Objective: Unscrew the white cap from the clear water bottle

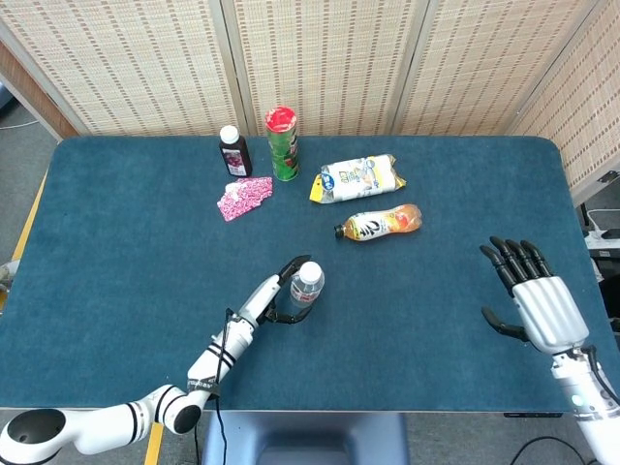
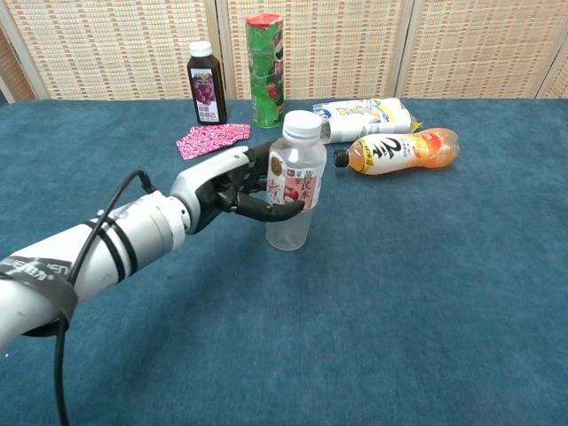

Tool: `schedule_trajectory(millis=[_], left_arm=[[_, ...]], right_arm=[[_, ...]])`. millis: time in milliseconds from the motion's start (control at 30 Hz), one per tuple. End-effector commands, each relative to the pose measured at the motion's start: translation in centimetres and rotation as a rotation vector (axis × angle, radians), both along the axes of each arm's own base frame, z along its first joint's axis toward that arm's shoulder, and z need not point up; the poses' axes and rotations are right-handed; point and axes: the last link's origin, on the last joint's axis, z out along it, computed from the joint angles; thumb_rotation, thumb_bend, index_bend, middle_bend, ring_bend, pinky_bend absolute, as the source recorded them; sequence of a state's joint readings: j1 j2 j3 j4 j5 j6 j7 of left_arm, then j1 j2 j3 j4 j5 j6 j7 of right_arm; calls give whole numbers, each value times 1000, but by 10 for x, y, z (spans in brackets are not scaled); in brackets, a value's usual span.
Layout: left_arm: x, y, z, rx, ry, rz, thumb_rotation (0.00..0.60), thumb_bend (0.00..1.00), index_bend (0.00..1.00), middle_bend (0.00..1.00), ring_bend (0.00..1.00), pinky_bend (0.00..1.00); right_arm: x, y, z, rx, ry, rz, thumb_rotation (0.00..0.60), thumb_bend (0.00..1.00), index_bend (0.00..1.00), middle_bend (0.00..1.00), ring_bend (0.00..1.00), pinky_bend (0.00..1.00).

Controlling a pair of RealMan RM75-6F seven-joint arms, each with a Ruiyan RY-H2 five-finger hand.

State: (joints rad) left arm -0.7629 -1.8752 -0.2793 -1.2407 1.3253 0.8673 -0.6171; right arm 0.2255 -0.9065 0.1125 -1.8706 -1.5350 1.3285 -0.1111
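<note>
One clear water bottle (image 2: 290, 191), white cap (image 2: 301, 124) on, gripped by left hand (image 2: 232, 182); right hand (image 1: 538, 300) spread, empty.

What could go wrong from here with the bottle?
1. The bottle is already tilted in the left hand, and it looks nearly empty, so it may tip or slide.
2. The thumb wraps the label, and the grip looks loose; the bottle may spin when the cap is twisted.
3. The right hand is open and far off at the table's right edge; its reach for the cap could knock the bottle.
</note>
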Motion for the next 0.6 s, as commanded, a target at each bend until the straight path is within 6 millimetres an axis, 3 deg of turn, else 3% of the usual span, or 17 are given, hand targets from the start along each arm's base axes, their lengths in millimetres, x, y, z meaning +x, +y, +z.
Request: schedule_trajectory(millis=[33, 400, 500, 600], left_arm=[[3, 4, -7, -5, 16, 13, 600, 339, 115, 144, 6, 82], [4, 13, -10, 17, -44, 81, 600, 335, 416, 488, 261, 179], [7, 9, -8, -5, -86, 102, 600, 348, 426, 502, 270, 191], [11, 3, -8, 5, -67, 85, 600, 346, 427, 505, 271, 196]], right_arm=[[-1, -2, 1, 3, -1, -2, 537, 250, 0, 0, 0, 0], [10, -11, -3, 9, 18, 39, 538, 250, 0, 0, 0, 0], [29, -20, -9, 22, 19, 108, 537, 250, 18, 0, 0, 0], [58, -32, -17, 69, 11, 197, 538, 250, 123, 0, 0, 0]])
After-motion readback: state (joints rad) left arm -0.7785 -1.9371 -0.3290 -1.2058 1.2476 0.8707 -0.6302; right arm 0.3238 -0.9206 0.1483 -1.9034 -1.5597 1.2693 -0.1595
